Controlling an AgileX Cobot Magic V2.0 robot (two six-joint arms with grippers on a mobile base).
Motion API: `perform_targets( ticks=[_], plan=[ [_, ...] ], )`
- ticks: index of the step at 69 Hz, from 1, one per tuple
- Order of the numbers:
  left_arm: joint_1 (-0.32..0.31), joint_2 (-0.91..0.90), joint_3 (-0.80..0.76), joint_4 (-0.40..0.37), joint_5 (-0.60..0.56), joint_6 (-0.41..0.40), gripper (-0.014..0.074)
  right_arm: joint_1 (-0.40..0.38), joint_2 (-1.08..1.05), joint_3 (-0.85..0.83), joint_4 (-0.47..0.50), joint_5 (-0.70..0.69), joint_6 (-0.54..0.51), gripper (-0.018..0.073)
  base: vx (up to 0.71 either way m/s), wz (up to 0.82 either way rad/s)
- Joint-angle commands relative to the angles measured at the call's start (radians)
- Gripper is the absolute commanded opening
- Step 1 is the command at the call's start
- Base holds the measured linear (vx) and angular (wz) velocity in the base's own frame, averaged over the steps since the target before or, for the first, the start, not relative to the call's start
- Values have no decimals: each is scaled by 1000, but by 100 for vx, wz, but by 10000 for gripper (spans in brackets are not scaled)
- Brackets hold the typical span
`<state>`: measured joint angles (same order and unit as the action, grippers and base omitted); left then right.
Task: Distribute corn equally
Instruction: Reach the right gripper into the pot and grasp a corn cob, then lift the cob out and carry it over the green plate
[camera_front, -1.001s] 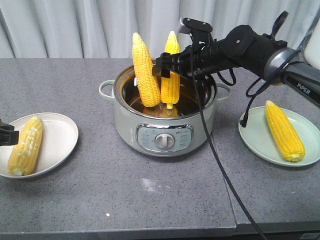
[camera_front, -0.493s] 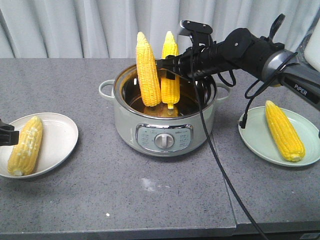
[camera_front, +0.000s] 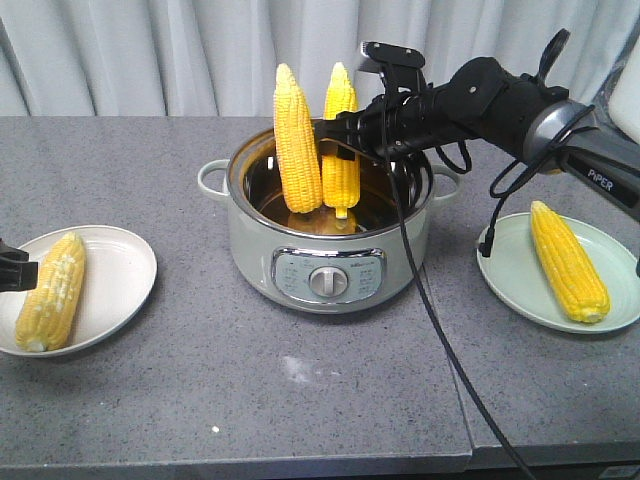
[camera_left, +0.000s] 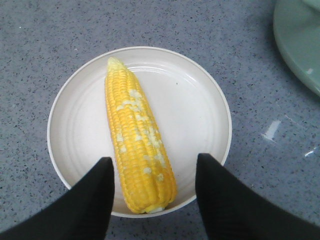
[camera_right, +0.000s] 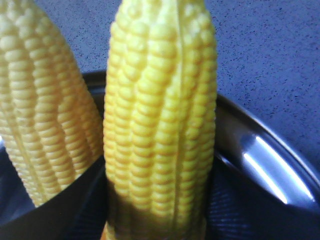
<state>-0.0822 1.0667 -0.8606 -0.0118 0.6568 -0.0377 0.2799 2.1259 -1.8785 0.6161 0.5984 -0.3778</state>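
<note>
Two corn cobs stand upright in the pot (camera_front: 330, 270). My right gripper (camera_front: 335, 130) is shut on the right-hand cob (camera_front: 341, 160), and in the right wrist view its fingers (camera_right: 75, 205) press both sides of that cob (camera_right: 160, 115). The other cob (camera_front: 297, 140) leans beside it (camera_right: 45, 115). A further cob (camera_front: 52, 290) lies on the white plate (camera_front: 125, 270). My left gripper (camera_left: 155, 162) hovers open over that cob's (camera_left: 137, 145) thick end, apart from it. One more cob (camera_front: 568, 262) lies on the green plate (camera_front: 510, 270).
The pot has side handles (camera_front: 212, 178) and a front control dial (camera_front: 328, 282). A black cable (camera_front: 430, 300) hangs from the right arm across the table. A seam between table sections (camera_front: 460, 380) runs to the front edge. Curtains hang behind.
The free cob in the pot has shifted slightly right, toward the held one. The right arm has adjusted a little around its cob. The left gripper has stayed still.
</note>
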Motion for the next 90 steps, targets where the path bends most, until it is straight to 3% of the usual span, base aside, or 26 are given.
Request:
perform_targets(
  ticks=[1, 26, 42, 48, 72, 81, 90],
  plan=[
    [-3, -21, -24, -10, -52, -8, 370, -8, -53, -25, 12, -31, -24, 162, 0, 0],
    [-3, -21, -24, -10, -52, -8, 370, -9, -165, -25, -2, 8, -58, 167, 0, 0],
    [-3, -21, -24, -10, -52, -8, 370, -9, -294, -25, -63, 68, -49, 178, 0, 0],
    [-3, -21, -24, -10, -52, -8, 370, -11, -342, -25, -152, 93, 6, 183, 0, 0],
    [-3, -21, -24, -10, -52, -8, 370, -11, -474, -21, -753, 331, 368, 191, 0, 0],
    [-3, -21, -24, -10, -52, -8, 370, -16, -496, -18, -845, 426, 386, 191, 0, 0],
    [-3, -21, -24, -10, -52, -8, 370, -72, -509, -18, -781, 471, 378, 191, 0, 0]
  ],
)
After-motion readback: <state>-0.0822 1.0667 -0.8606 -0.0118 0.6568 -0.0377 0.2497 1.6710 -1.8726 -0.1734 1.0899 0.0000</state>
